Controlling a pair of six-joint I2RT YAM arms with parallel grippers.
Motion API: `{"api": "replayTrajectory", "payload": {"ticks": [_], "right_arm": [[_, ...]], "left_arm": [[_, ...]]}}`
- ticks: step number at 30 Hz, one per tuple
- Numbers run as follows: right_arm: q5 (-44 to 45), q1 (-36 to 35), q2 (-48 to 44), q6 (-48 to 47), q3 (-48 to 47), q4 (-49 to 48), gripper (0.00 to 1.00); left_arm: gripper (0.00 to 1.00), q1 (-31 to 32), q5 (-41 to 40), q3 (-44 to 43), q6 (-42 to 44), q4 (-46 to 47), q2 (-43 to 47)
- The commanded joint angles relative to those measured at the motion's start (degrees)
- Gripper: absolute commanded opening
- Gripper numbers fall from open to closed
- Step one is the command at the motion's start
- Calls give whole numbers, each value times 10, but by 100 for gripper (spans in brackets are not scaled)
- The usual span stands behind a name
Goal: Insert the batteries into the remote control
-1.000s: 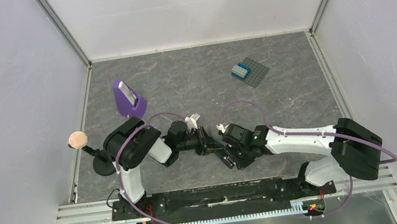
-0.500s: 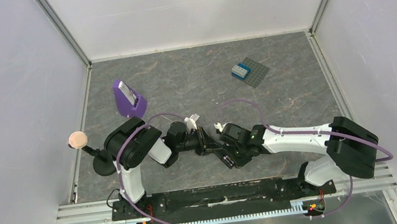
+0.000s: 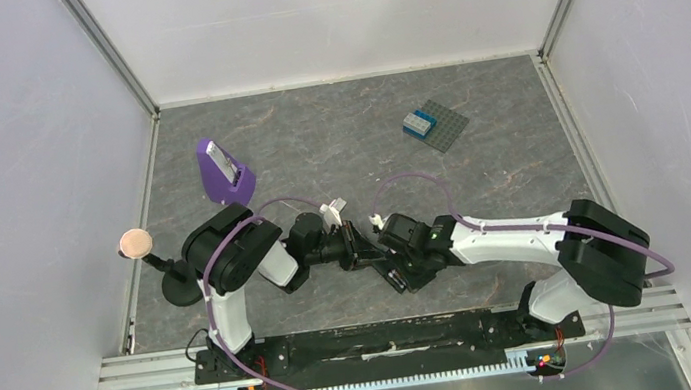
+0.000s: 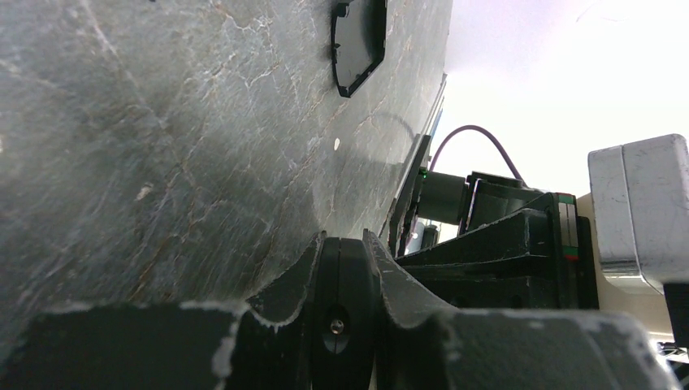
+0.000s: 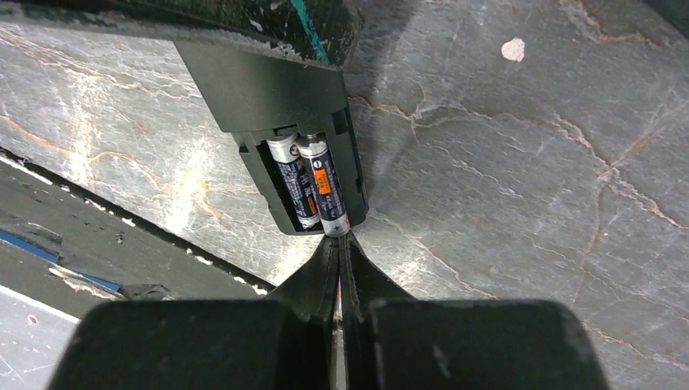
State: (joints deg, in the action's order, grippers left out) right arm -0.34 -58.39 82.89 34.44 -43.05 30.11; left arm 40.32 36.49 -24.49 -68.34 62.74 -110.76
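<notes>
Right gripper (image 5: 339,252) is closed, tips at the end of one of two dark cylindrical batteries (image 5: 313,188) in the slim black plastic remote (image 5: 268,89), clamped by the left gripper (image 4: 343,248) over grey marbled tabletop (image 5: 528,179) within white walls (image 3: 318,17). Remote's far end is hidden.

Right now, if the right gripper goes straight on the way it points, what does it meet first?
Likely the end of the orange-marked battery in the open compartment of the remote control. The right gripper seems almost on it, though depth is unclear.
</notes>
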Motion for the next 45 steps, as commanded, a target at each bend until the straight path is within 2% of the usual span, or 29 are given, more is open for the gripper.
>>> {"api": "replayTrajectory", "payload": {"ticks": [1,18,27,37,45], "right_arm": [[6,8,12,-15,-33,-26,0],[-45,27,60,-32,-60,-36,0],[-119,74,64,-43,-13,-85,0],[-141,80,-35,-41,50,-110,4],[-133,81,-125,-27,95,-84,4]], "left_arm": [[2,3,1,12,22,14,-7],[2,4,10,16,31,40,-10],[2,4,26,31,27,127,-11],[2,4,-9,38,-10,115,2],[2,3,-29,38,-37,118,14]]}}
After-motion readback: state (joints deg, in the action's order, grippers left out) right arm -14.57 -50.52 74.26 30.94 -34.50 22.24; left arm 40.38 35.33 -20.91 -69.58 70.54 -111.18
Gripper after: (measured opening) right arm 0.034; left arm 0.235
